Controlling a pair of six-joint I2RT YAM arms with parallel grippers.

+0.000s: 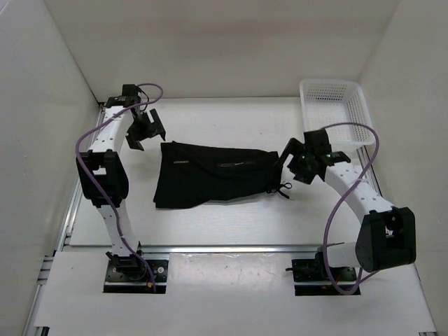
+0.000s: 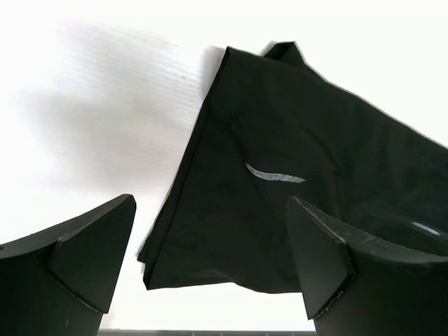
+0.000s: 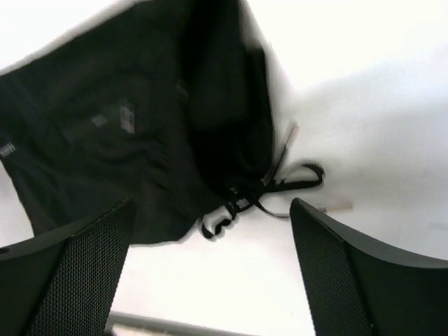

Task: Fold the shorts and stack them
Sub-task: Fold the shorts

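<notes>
Top external view: black shorts [image 1: 210, 178] are seen flat between left gripper [image 1: 147, 131] and right gripper [image 1: 292, 164], jaws spread wide, nothing held.

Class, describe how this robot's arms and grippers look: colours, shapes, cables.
The left arm and right arm have white links and bulky black joints, with purple cables looping alongside. The left gripper and right gripper are black, each with two wedge-shaped fingers; the right one's look finely dotted.

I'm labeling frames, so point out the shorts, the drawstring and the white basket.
shorts [image 1: 210, 176], top view, middle of the cloth.
drawstring [image 3: 243, 199], right wrist view, its knotted part.
white basket [image 1: 336, 112], top view, bare mesh floor.
</notes>
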